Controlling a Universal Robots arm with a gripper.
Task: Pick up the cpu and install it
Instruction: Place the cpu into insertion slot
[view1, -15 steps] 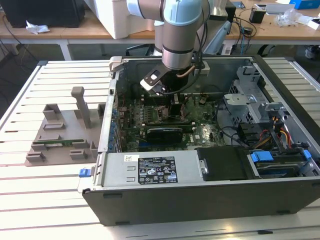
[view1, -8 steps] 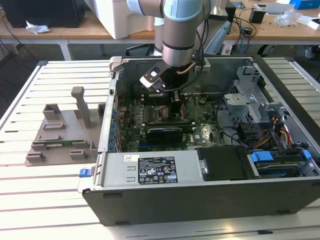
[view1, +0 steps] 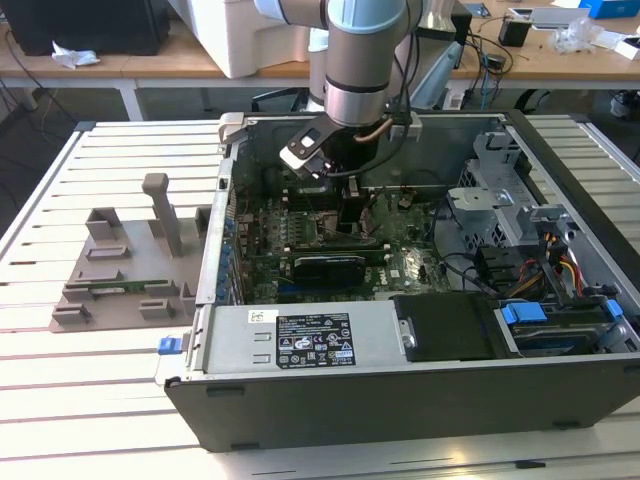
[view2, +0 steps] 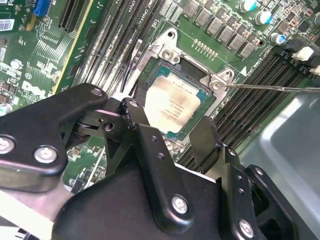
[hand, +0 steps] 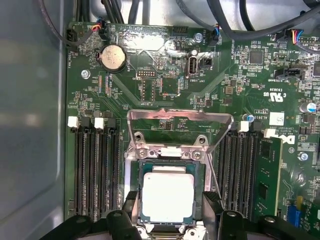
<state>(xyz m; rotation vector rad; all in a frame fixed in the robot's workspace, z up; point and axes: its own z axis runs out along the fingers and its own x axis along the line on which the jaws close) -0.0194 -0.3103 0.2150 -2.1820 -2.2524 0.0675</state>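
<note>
Between the jaws: the cpu, lying flat in the socket on the motherboard.
Jaws: parted a little wider than the cpu; one black fingertip stands just beside each of two opposite edges, and nothing is clamped.
Gripper: the gripper is low over the socket in both wrist views, its linkage dark and bolted.
Load plate: the silvery load plate is hinged up and open, just past the cpu's far edge and clear of the fingertips.
Lever: a thin wire lever slants away from one socket corner, close to one finger's side.
Memory slots: banks of long black memory slots run along both sides of the socket and crowd the fingers.
Board parts: a coin cell sits well beyond the load plate, with cable plugs along the board's edge.
Case: an open computer case lies on its side; a labelled power supply and a drive bay with blue tabs line its near wall.
Wiring: a coloured cable bundle sits towards the exterior view's right, well apart from the socket.
Table: a white slatted table carries a grey fixture block on the exterior view's left, outside the case.
Arm pose: the arm drops almost straight down into the case, wrist vertical, tool pointing at the board.
Cpu look: small, square and flat, with a pale silvery lid carrying faint print and a narrow green rim around it; it sits level and square to the socket frame.
</note>
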